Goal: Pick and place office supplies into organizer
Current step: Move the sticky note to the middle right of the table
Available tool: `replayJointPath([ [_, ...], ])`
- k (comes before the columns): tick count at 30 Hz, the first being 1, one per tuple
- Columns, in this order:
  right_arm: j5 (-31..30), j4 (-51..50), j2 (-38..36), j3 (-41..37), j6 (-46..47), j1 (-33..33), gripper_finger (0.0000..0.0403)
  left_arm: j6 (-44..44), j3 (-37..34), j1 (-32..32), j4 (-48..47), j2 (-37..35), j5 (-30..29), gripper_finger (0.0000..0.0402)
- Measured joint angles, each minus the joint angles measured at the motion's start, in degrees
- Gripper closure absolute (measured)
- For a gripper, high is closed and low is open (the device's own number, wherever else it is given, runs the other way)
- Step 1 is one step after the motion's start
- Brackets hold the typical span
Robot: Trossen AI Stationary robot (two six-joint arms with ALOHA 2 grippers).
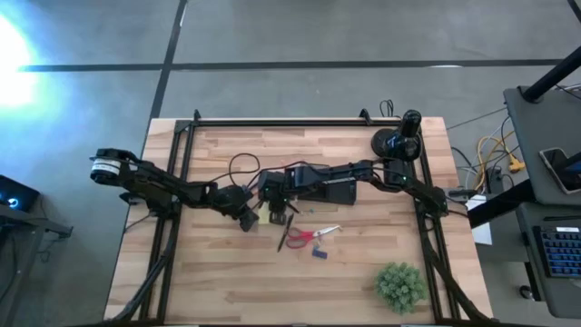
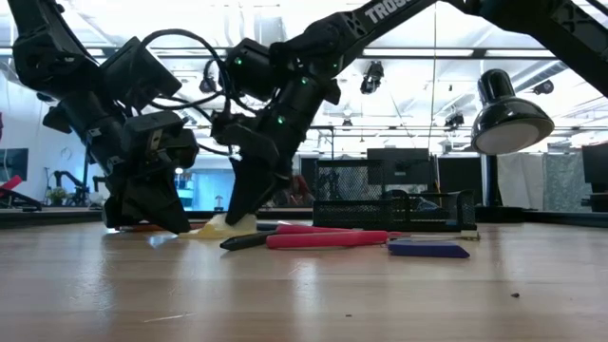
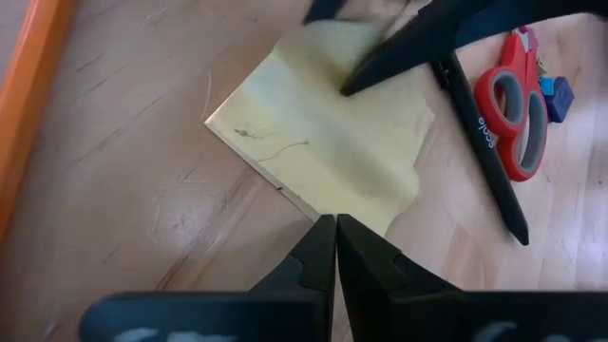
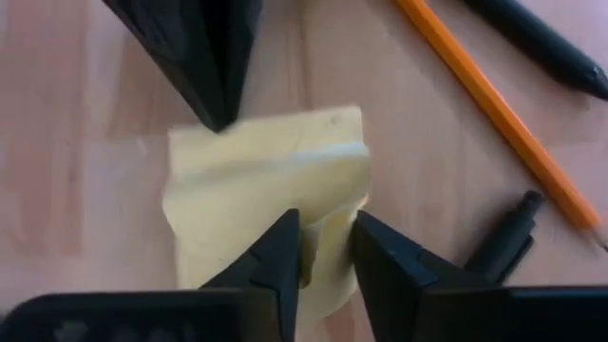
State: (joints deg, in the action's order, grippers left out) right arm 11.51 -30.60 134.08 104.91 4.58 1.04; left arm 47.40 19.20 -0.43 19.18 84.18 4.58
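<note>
We read the square pale-yellow paper sticky-note pad (image 4: pixel 271 195) as light, thin and floppy: its top sheets already curl and buckle, so a pinch on loose leaves would peel them instead of lifting the whole stack. It lies flat on the wooden table (image 1: pixel 227 282), directly under both tools. The right gripper (image 4: pixel 328 249) straddles a raised edge of the pad with its fingers narrowed around the lifted paper, which sits in the gap between them; we cannot tell if they have bitten yet. We judge the bound edge the safer hold. The left gripper (image 3: pixel 335 249), fingers pressed together and holding nothing, presses its tip at the pad's opposite edge, probably steadying it. Just beyond lie a black pen (image 3: pixel 484 152), red-handled scissors (image 3: pixel 513 104) and an orange pencil (image 4: pixel 494 114). The black mesh organizer (image 2: pixel 394 207) stands well behind.
</note>
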Motion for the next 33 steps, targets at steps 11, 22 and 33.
replayJointPath([
  [11, 1.74, -8.03, 0.0, 7.78, 2.95, -0.52, 0.0382, -1.55, -0.13, 0.15, -3.07, -7.16, -1.11, 0.0401],
  [22, -15.42, -27.71, -0.65, 17.62, 6.85, -0.48, 0.038, -6.25, -0.07, 0.11, -31.59, -29.31, -9.57, 0.0401],
  [33, -24.19, -59.57, -6.22, 29.27, 46.86, -2.05, 0.038, -6.31, -0.09, 0.09, -31.78, -32.36, -9.0, 0.0401],
])
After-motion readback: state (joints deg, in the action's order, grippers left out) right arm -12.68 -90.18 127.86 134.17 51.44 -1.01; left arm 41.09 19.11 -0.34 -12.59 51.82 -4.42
